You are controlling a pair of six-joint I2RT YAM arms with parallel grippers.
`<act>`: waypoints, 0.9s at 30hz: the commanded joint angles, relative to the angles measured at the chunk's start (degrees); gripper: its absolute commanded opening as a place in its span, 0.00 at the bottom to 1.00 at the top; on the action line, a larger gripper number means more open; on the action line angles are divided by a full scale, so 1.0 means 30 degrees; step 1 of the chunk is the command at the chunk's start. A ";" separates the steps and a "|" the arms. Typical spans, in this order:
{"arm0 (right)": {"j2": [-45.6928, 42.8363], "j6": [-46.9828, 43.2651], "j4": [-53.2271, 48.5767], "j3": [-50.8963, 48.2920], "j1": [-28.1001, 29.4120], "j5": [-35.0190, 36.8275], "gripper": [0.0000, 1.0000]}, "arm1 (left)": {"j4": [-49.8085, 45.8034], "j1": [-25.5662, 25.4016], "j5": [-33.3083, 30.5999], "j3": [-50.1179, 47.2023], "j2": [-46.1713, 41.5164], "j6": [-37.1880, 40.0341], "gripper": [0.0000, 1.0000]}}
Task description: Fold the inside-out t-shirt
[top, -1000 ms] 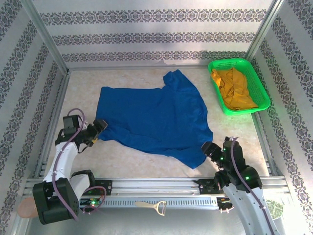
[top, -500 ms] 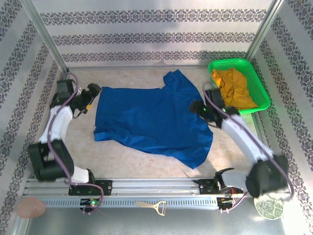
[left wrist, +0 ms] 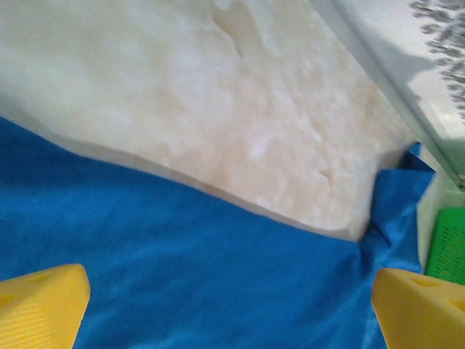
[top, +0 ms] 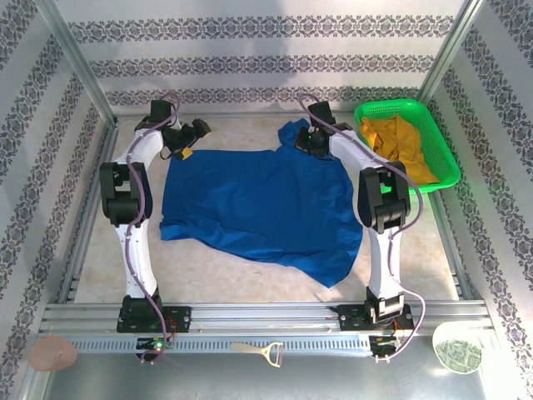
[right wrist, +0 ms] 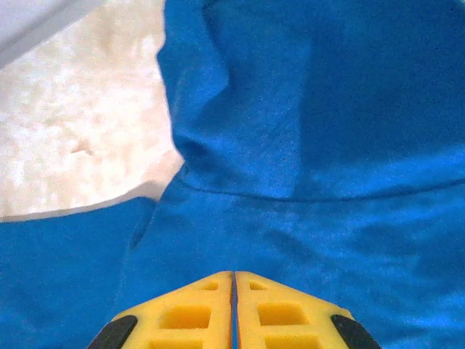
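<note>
The inside-out t-shirt [top: 258,208] is lying spread across the desk [top: 208,226]. The left jaws are hovering wide apart over its far-left corner. The right jaws are sitting pressed together at the far sleeve, and I cannot tell if they have cloth. They are setting up the first fold, so the left jaws need to pinch next.

Bright, even light all round, barely a shadow, top view crisp, left wrist view smeared and washed-out toward twelve o'clock.

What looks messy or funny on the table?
The blue t-shirt lies crooked, not squared up. Its far sleeve near the green basket is bunched and creased, and its near right corner droops into a point. Nothing looks spilled or broken.
</note>
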 commanded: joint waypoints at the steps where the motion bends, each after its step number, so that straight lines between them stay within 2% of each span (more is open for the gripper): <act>1: 0.1579 0.0446 -0.1708 0.2065 -0.0156 0.0297 0.11 | -0.1405 0.0324 -0.1153 0.1344 0.0904 -0.0169 1.00; 8: 0.3831 0.1789 -0.3290 0.4119 -0.0563 0.1383 0.12 | -0.1189 0.0742 -0.1148 0.2726 0.3036 -0.0881 1.00; 11: 0.5020 0.2389 -0.4415 0.5542 -0.0713 0.1555 0.15 | -0.0904 0.0800 -0.1207 0.3281 0.3732 -0.1201 1.00; 14: 0.6549 0.3188 -0.6270 0.7897 -0.0832 0.1917 0.24 | -0.0526 0.0887 -0.1353 0.3652 0.4298 -0.1636 1.00; 21: 1.0349 0.5866 -0.9827 1.3904 -0.1243 0.1975 0.28 | 0.0406 0.1313 -0.1337 0.4877 0.5586 -0.2967 1.00; 27: 1.1833 0.8301 -0.9221 1.6171 -0.2051 0.1042 0.28 | 0.0187 0.1430 -0.1182 0.7631 0.7198 -0.3520 1.00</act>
